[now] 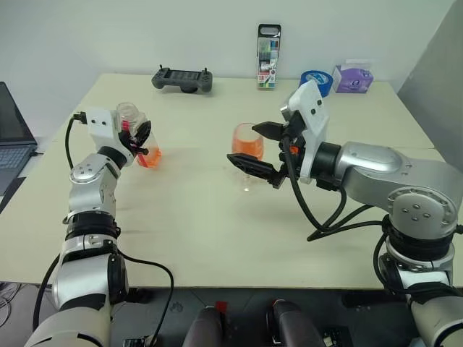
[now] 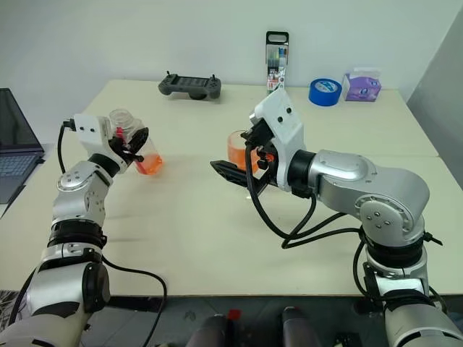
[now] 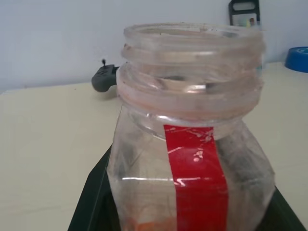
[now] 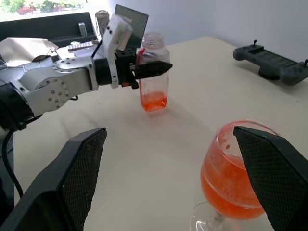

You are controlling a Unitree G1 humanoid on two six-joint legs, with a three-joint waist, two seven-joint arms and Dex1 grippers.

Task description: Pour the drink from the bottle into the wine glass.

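My left gripper (image 1: 141, 136) is shut on the bottle (image 1: 129, 113), a small clear bottle with a red label strip (image 3: 197, 173) and an open, capless mouth. It is held upright at the table's left, with a little orange drink (image 1: 148, 155) in its bottom. I cannot tell whether its base touches the table. The wine glass (image 1: 247, 141) stands mid-table, its bowl roughly half full of orange drink (image 4: 226, 185). My right gripper (image 1: 242, 142) is open, with its fingers (image 4: 72, 178) wide on either side of the bowl. One finger is close to the glass, the other well clear.
At the table's far edge are a black game controller (image 1: 182, 78), a tall clear marker-pen case (image 1: 268, 58), a blue tape roll (image 1: 316, 79) and a purple tissue box (image 1: 353, 77). A laptop (image 1: 11, 137) sits off the left edge. Bare tabletop lies between bottle and glass.
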